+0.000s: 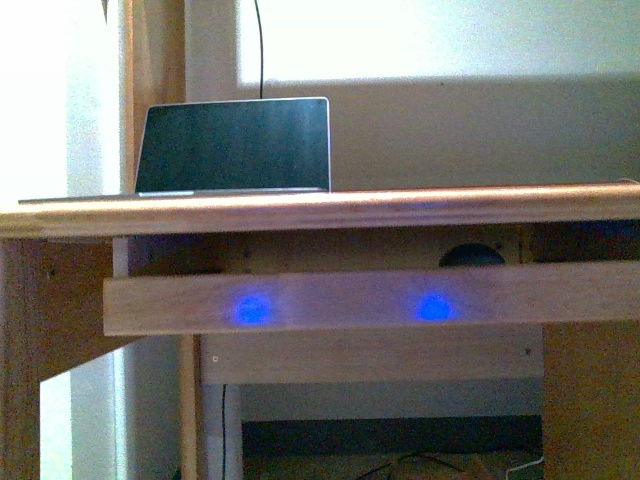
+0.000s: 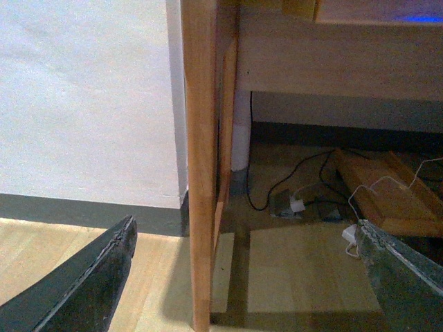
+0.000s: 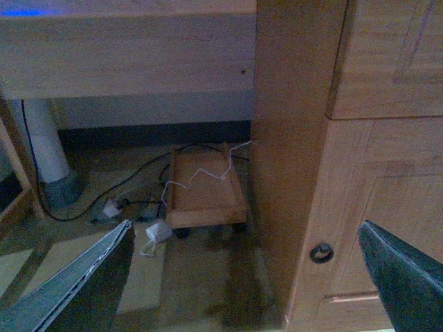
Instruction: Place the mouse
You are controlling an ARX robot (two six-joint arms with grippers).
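Front view: dark domed mouse [image 1: 472, 257]

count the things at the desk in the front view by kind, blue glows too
laptop: 1
mouse: 1 (only its top shows)
blue light spots: 2
total: 4

front — level with desk edge [image 1: 320, 210], close | both wrists — low, facing under-desk floor [image 2: 291, 270], shared
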